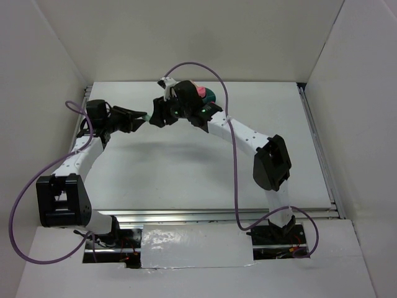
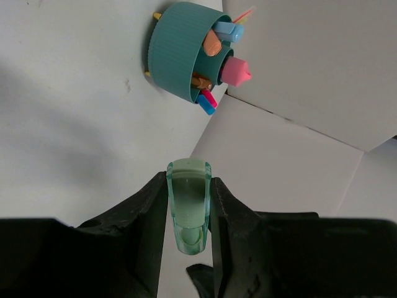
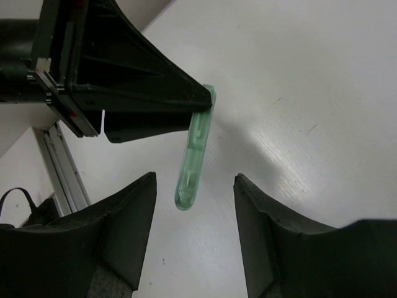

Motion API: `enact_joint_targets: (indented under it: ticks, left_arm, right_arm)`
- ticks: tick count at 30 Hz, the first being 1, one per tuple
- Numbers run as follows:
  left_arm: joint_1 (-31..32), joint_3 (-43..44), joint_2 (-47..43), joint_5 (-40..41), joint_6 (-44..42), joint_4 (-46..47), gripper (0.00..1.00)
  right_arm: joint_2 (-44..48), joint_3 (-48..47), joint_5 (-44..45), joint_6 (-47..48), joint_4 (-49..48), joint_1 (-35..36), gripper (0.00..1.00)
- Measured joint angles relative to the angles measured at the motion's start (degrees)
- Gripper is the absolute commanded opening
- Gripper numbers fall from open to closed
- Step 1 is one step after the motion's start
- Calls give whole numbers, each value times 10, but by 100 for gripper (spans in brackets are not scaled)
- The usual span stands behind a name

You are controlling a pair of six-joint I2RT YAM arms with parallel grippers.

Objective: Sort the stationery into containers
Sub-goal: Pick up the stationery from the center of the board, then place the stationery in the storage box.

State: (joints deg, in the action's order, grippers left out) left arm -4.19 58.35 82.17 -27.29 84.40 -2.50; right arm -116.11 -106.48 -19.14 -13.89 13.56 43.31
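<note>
Mint-green and translucent, the pen (image 3: 193,152) is pinched at one end by your left hand (image 2: 188,186), held above the white surface (image 2: 74,124). Your right hand (image 3: 193,181) stands wide, its fingers either side of the pen's free end, seemingly not touching. Beyond sits the teal organizer cup (image 2: 177,53), holding a pink marker (image 2: 236,71) and other pieces.

Both arms stretched to the back, left of centre, pincers facing. Left pincer (image 2: 188,179) clamped on mint pen (image 2: 188,211); right pincer (image 3: 193,180) jaws apart.
</note>
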Motion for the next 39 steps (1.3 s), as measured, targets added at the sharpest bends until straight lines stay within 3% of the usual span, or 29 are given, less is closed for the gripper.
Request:
enact_joint_targets:
  ticks: [6, 8, 9, 11, 13, 18, 23, 31, 33, 35, 39]
  left_arm:
    - [0, -5, -1, 0, 0, 0, 0]
    - [0, -5, -1, 0, 0, 0, 0]
    - [0, -5, -1, 0, 0, 0, 0]
    - [0, -5, -1, 0, 0, 0, 0]
    - [0, -5, -1, 0, 0, 4, 0]
    - [1, -5, -1, 0, 1, 12, 0]
    - [2, -5, -1, 0, 1, 13, 0]
    - [2, -5, -2, -1, 3, 17, 0]
    - [2, -5, -2, -2, 10, 22, 0]
    - [2, -5, -2, -4, 13, 27, 0]
    - [0, -5, -4, -5, 14, 31, 9]
  right_arm:
    - [-5, -12, 9, -2, -7, 3, 43]
    - [-6, -12, 9, -2, -7, 5, 48]
    - [-7, -12, 9, -2, -7, 7, 57]
    - [-8, -12, 9, -4, -7, 8, 64]
    - [-8, -12, 7, -3, -7, 8, 64]
    - [-8, -12, 3, -2, -6, 8, 56]
    - [-9, -12, -3, -1, -6, 8, 40]
    - [-14, -12, -11, -2, -6, 8, 41]
    - [-15, -12, -12, -1, -5, 8, 35]
    - [-15, -12, -11, 2, -5, 8, 17]
    - [-16, -11, -8, 3, -3, 2, 1]
